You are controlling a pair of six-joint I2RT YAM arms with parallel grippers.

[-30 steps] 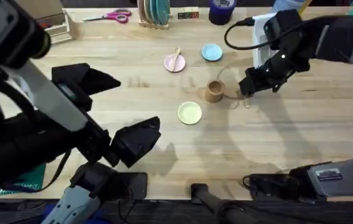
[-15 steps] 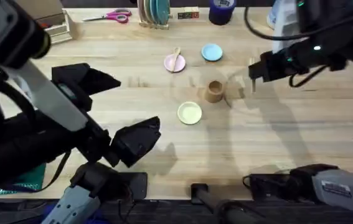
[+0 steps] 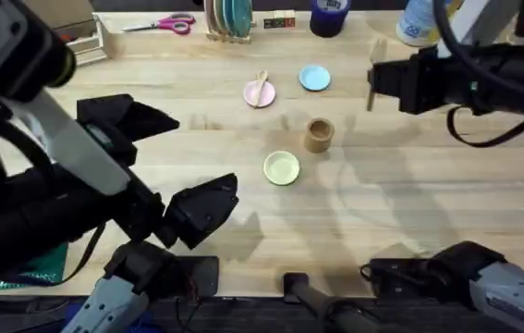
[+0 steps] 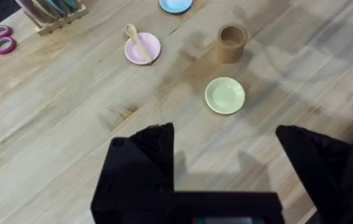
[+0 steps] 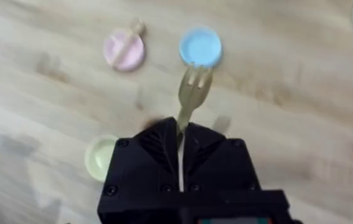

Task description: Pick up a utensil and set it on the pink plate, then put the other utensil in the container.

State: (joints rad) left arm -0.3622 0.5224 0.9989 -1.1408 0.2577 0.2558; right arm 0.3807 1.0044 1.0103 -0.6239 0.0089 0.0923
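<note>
The fork [image 5: 190,90] sits pinched by its handle in the right end effector [image 5: 181,144], tines out, right of the cup [image 3: 318,134]. It could tilt and catch the cup's rim or tip it. The spoon [image 3: 261,86] lies on the pink plate [image 3: 252,95]. The left end effector [image 4: 226,163] hangs wide over the wood surface [image 3: 409,203]; scissors [image 3: 162,24] lie far.

Both arms are matte black with blocky angular housings — the left gripper [image 4: 226,165] with wedge-shaped fingers, the right gripper [image 5: 181,146] showing small screws, black cables looping behind.
</note>
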